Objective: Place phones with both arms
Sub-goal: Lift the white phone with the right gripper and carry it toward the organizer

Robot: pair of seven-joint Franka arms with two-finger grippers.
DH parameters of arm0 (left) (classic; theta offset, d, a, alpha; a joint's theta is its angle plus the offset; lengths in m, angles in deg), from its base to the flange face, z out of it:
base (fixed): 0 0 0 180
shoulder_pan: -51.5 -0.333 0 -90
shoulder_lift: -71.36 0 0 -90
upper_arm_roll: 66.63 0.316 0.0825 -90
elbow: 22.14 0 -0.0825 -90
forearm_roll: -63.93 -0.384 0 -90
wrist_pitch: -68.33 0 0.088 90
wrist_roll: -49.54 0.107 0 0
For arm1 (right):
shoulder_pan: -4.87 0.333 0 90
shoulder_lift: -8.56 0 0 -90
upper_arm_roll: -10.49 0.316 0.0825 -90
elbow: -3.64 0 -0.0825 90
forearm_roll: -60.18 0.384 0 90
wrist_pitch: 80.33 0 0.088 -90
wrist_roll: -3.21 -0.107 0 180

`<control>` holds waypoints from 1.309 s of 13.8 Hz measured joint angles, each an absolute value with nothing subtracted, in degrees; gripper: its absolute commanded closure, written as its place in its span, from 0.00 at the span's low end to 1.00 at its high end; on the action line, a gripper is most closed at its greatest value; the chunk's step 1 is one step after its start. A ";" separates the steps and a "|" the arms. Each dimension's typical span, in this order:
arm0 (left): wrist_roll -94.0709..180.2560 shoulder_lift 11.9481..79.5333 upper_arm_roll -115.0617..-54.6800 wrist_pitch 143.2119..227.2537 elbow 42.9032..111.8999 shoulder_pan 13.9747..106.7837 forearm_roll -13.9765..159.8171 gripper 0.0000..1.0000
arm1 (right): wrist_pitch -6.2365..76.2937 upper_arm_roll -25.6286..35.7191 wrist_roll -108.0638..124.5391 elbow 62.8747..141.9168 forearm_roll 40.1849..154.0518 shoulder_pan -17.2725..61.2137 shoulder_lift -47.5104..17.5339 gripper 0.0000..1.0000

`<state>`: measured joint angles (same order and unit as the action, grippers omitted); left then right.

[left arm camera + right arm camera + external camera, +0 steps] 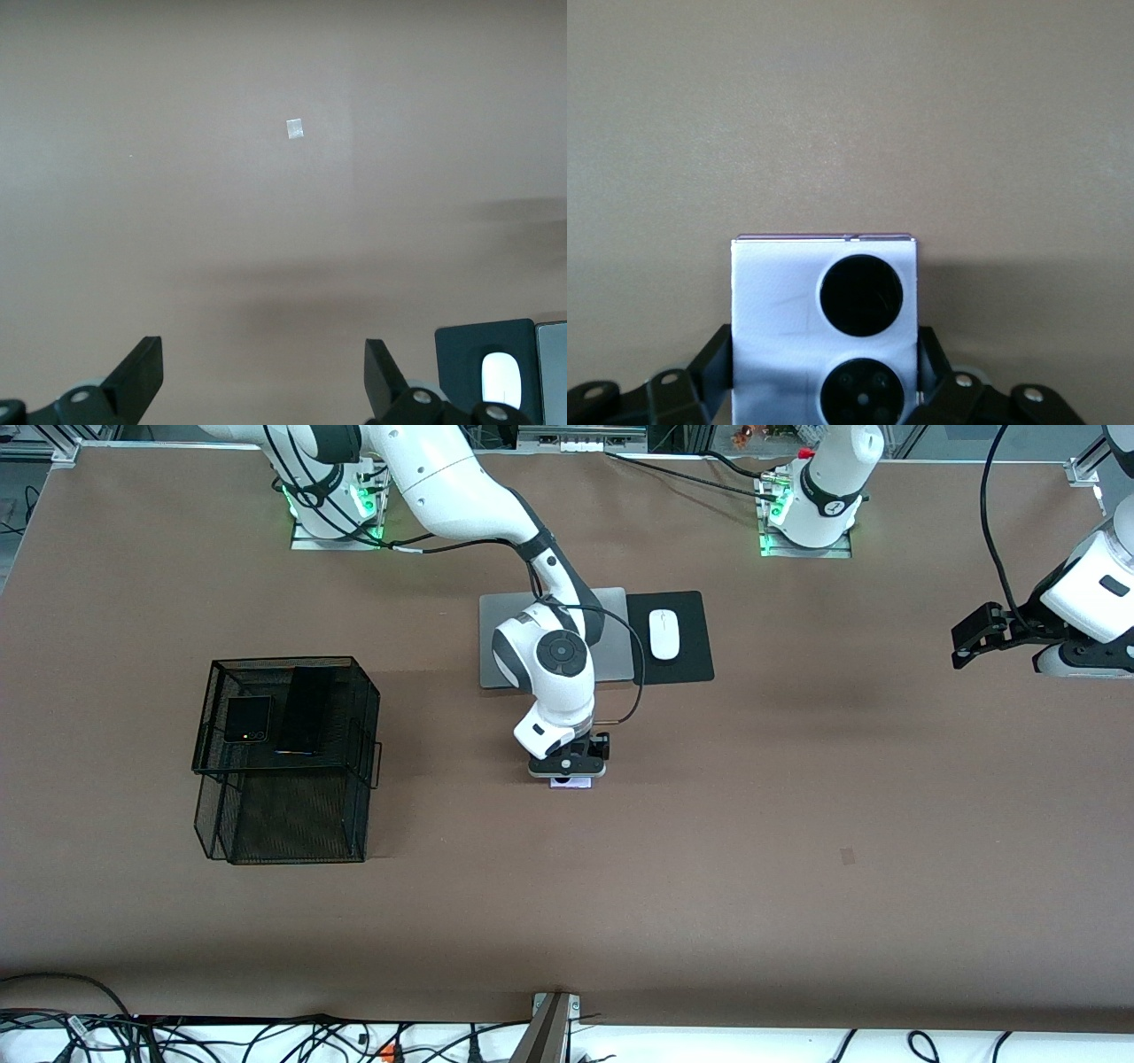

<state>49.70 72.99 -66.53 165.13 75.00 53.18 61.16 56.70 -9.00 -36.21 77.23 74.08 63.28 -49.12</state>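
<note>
My right gripper [570, 773] is down at the middle of the table, its jaws closed on the sides of the lilac-white flip phone [571, 783]. In the right wrist view the phone [780, 301] shows two black circles, with my fingers [713, 354] pressed against both edges. The black flip phone [247, 719] and the long black slab phone [304, 710] lie side by side on the upper tier of a black wire basket [288, 815]. My left gripper [970, 638] is open and empty, held up at the left arm's end of the table; it also shows in the left wrist view [263, 354].
A grey laptop [496, 638] lies under the right arm, with a white mouse [664, 634] on a black pad [691, 660] beside it. The mouse [499, 381] also shows in the left wrist view. A small tape mark [848, 856] is on the table.
</note>
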 measured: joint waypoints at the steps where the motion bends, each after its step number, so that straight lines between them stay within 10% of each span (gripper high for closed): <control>1: 49.70 72.99 -66.53 165.13 74.98 53.17 61.15 0.00 | 56.70 -9.00 -36.21 77.23 74.08 63.28 -49.12 0.89; 8: 49.70 72.99 -66.51 165.08 74.96 53.07 61.14 0.00 | 54.05 -9.00 -36.23 76.09 74.10 63.43 -48.38 0.97; 18: 51.08 72.98 -66.56 164.82 74.95 53.08 61.13 0.00 | 23.79 -15.76 -32.50 65.61 74.10 63.06 -35.61 0.98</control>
<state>51.08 72.98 -66.56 164.82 74.95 53.08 61.13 23.79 -15.76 -32.50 65.61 74.10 63.06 -35.61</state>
